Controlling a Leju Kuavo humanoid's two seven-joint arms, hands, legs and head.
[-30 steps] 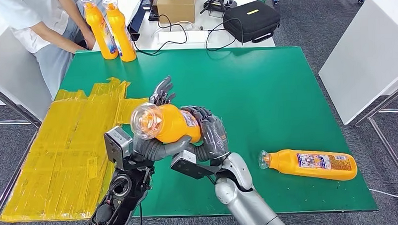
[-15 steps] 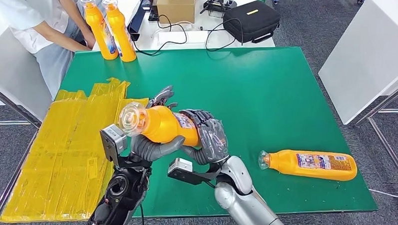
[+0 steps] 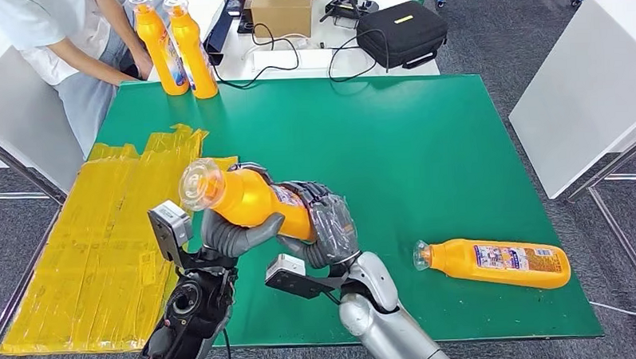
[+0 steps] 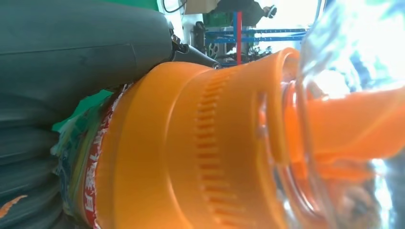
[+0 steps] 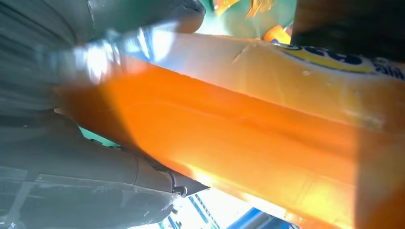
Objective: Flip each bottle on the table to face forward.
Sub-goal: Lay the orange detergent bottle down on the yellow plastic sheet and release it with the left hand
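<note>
Head view: both hands, left hand (image 3: 235, 230) and right hand (image 3: 326, 227), clasp one orange plastic bottle with clear cap (image 3: 247, 198) aloft at 7 o'clock. Second orange bottle (image 3: 493, 263) lies unturned at 4 o'clock; two upright orange bottles (image 3: 174, 45) at 11. Wrist views: held bottle against grey fingers.

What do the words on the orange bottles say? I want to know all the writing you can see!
Held bottle, label edge in the left wrist view: red strip with white characters, too blurred and cut off to read.
Same bottle, right wrist view: blue letters on yellow, cut off, unreadable.
Lying bottle: label print too small.
Two standing bottles: labels too small.
</note>
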